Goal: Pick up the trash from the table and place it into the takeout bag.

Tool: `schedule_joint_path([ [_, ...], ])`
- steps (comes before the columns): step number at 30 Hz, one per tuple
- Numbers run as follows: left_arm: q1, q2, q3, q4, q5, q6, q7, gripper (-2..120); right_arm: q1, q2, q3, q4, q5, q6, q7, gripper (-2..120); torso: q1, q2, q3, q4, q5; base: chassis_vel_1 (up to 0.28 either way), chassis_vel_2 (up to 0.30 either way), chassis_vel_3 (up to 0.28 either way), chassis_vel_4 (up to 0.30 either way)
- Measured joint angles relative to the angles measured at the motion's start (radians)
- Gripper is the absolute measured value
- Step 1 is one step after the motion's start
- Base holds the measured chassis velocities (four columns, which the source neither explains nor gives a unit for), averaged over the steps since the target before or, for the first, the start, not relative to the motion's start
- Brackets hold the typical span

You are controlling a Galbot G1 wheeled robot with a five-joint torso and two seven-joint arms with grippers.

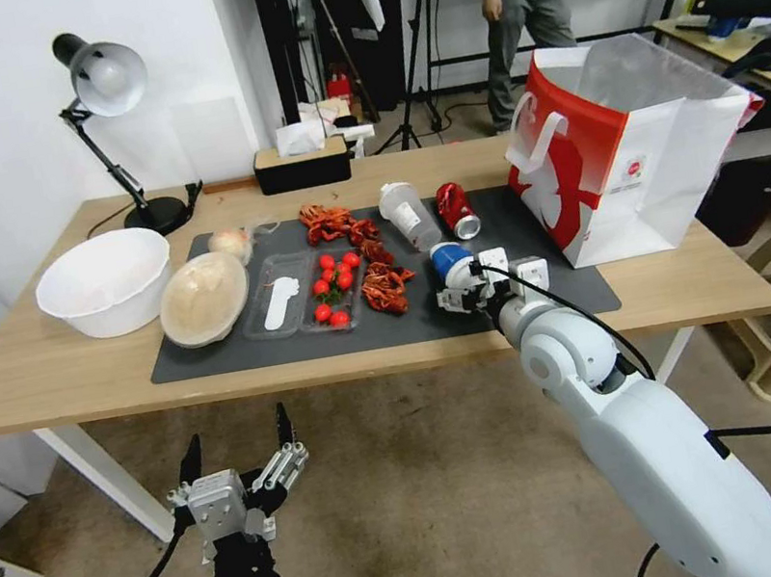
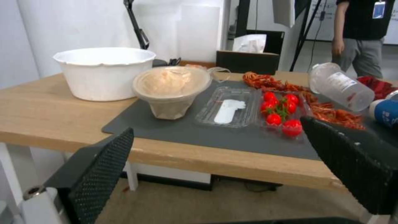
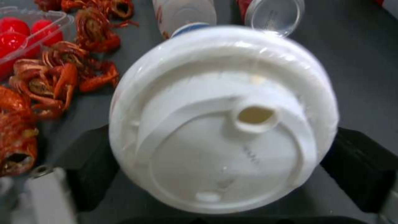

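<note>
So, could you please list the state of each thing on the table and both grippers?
blue paper cup: lying down, lid on, between the right gripper's jaws
right gripper: jaws around the cup
left gripper: open, in front of the table edge
red can: crushed, lying
clear plastic cup: lying
beige bowl: lidded, tilted
takeout bag: upright, open

Large white round plastic bowl (image 1: 105, 282) stands on bare wood, upright. Black desk lamp with silver shade (image 1: 114, 127) behind it. Black tissue box with wooden lid (image 1: 302, 165) at far edge. Clear plastic clamshell tray (image 1: 303, 292) holds red cherry tomatoes (image 1: 334, 285) in one compartment. Red crayfish shells (image 1: 357, 246) lie just beside the tray.
</note>
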Motion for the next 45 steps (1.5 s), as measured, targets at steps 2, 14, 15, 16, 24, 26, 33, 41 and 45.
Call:
schedule_joint_path([
  [2,0.0,0.0,0.001,0.0,0.0,0.0,0.0,100,-0.001,0.0,0.0,0.0,0.0,0.0,0.0,93,0.0,0.0,0.0,0.0,0.0,0.0,0.0,0.0,0.0],
  [14,0.004,0.0,0.008,-0.008,-0.004,-0.001,0.0,100,-0.025,-0.014,0.017,0.017,-0.023,0.042,-0.035,69,0.0,0.0,0.0,0.0,0.0001,0.0,0.0,0.0,0.0],
  [15,0.004,0.0,0.008,-0.008,-0.004,-0.001,0.0,100,-0.027,-0.015,0.019,0.021,-0.028,0.049,-0.039,69,0.0,0.0,0.0,0.0,0.0001,0.0,0.0,0.0,0.0],
  [16,0.004,0.0,0.008,-0.008,-0.004,-0.001,0.0,100,-0.028,-0.015,0.02,0.023,-0.029,0.051,-0.04,69,0.0,0.0,0.0,0.0,0.0001,0.0,0.0,0.0,0.0],
  [24,0.004,0.0,0.007,-0.009,-0.004,-0.001,-0.001,100,-0.025,-0.061,0.06,0.107,-0.024,0.114,-0.08,69,0.0,0.0,0.0,-0.0001,0.0001,0.0,0.0,0.0,0.0],
  [26,0.006,0.0,0.006,-0.012,-0.004,-0.001,-0.001,100,0.0,-0.097,0.088,0.147,0.011,0.12,-0.084,69,0.0,0.0,0.0,-0.0001,0.0003,0.0,0.0,0.0,0.0],
  [33,0.024,0.0,0.007,-0.04,-0.019,0.006,-0.004,100,0.336,-0.314,0.163,0.111,0.21,0.119,0.03,69,0.0,0.0,0.0,-0.0001,0.0003,0.0,0.0,0.0,0.0],
  [41,0.042,0.0,0.009,-0.063,-0.032,0.008,-0.007,100,0.435,-0.322,0.162,-0.091,0.237,0.105,0.058,68,0.0,0.0,0.0,-0.0001,0.0003,0.0,0.0,0.0,0.0],
  [45,0.042,0.0,0.005,-0.066,-0.036,0.01,-0.008,100,0.435,-0.313,0.161,-0.132,0.231,0.115,0.06,80,0.0,0.0,0.0,-0.0001,0.0001,0.0,0.0,0.0,0.0],
])
